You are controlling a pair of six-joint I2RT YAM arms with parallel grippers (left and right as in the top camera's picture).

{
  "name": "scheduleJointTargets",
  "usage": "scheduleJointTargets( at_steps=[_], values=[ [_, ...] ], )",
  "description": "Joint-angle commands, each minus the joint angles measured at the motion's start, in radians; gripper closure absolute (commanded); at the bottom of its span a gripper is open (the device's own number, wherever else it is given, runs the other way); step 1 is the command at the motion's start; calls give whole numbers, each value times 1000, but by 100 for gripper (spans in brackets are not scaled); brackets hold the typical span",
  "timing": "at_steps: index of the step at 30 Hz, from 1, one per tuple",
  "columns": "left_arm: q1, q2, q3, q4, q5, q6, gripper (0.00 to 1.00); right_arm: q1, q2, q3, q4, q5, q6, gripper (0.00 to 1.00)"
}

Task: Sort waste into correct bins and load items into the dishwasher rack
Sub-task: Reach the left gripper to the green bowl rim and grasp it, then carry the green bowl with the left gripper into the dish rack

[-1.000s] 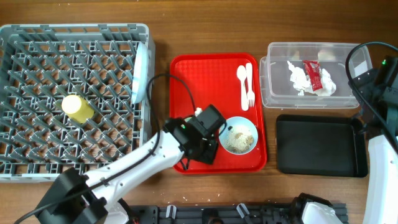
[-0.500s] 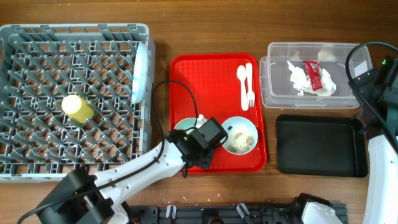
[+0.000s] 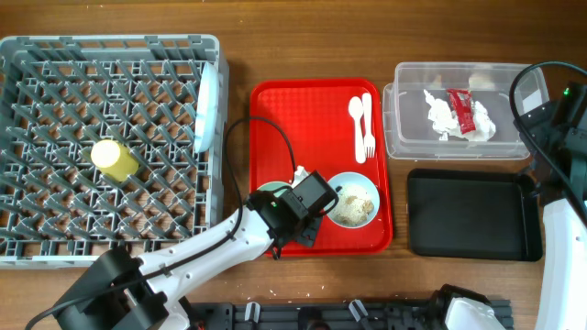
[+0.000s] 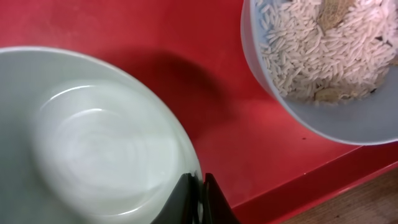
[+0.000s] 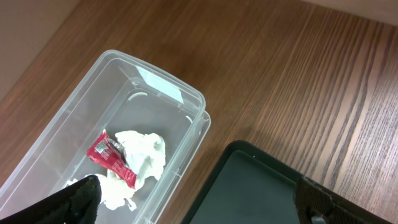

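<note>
Found the left gripper (image 4: 198,190) pinched together on the rim of the empty bowl (image 4: 93,137), its dark fingertips (image 4: 211,200) closed with the rim between them. Saw that bowl seated on the lower part of the red tray (image 3: 312,119), just beside the second bowl (image 3: 354,202) (the one carrying the rice scraps (image 4: 311,50)), near it yet apart in the wrist view. Noted the white spoon (image 3: 357,115) and fork (image 3: 369,124) lying side by side at the tray's upper right. Spotted the plate (image 3: 207,105) standing on edge against the right wall of the dishwasher rack (image 3: 55,238), and the yellow cup (image 3: 115,158) tipped on its side among the pegs toward the left. Found the right gripper (image 5: 199,202) spread wide, one fingertip at each lower corner of its own view, holding nothing, above the clear tub (image 5: 155,99) and the black tray (image 5: 261,186). Saw the crumpled napkin (image 5: 140,152) and the red sauce packet (image 5: 109,158) inside the tub, touching each other.
</note>
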Motion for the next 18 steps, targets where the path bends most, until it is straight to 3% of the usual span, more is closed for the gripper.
scheduleJointTargets(
  at_steps=[1, 4, 10, 14, 18],
  values=[
    [0, -45, 40, -11, 21, -22, 96, -3, 2, -2, 2, 2, 11, 0],
    [29, -171, 110, -79, 20, -21, 96, -3, 2, -2, 2, 2, 11, 0],
    [270, -544, 127, -117, 118, -21, 96, -3, 2, -2, 2, 2, 11, 0],
    [563, -778, 130, -71, 148, -21, 96, -3, 2, -2, 2, 2, 11, 0],
    [813, -853, 130, 73, 219, -21, 96, -3, 2, -2, 2, 2, 11, 0]
  ],
)
